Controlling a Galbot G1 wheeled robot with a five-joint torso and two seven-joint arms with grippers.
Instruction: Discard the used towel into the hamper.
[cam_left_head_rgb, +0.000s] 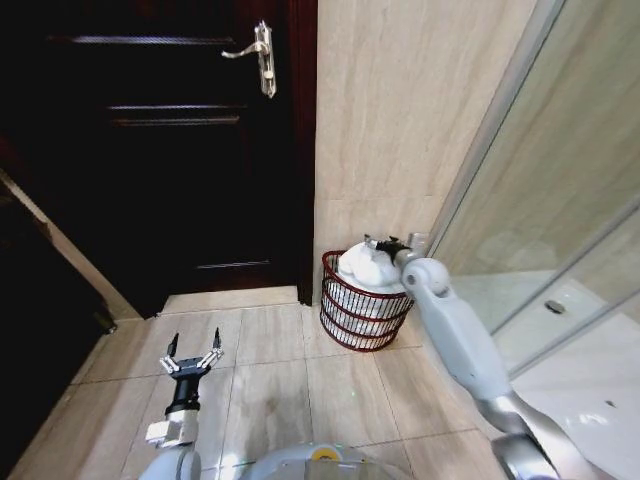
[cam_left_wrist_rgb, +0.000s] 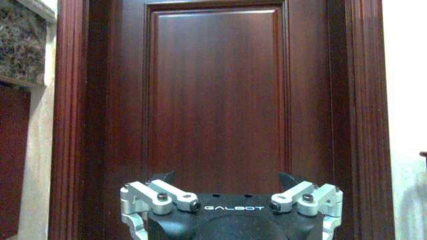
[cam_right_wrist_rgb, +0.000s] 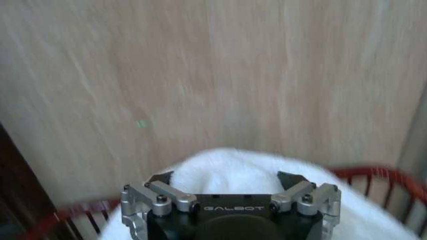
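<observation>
Reaching to frame centre, the right gripper (cam_left_head_rgb: 385, 245) sits over the hamper (cam_left_head_rgb: 362, 310) at the foot of the beige wall (cam_left_head_rgb: 410, 120) — jaws spread, just above the white towel (cam_left_head_rgb: 362, 268) heaped inside. Left gripper (cam_left_head_rgb: 192, 358) lower left over the floor tiles (cam_left_head_rgb: 300, 390) — released, facing the dark door (cam_left_wrist_rgb: 217, 100).

The towel (cam_left_head_rgb: 364, 266) looks soft, fluffy white cloth, the hamper (cam_left_head_rgb: 362, 318) dark red wire or wicker, the door (cam_left_wrist_rgb: 217, 95) glossy reddish wood, the handle (cam_left_head_rgb: 256, 52) shiny metal, the floor (cam_left_head_rgb: 270, 385) smooth beige tile.
</observation>
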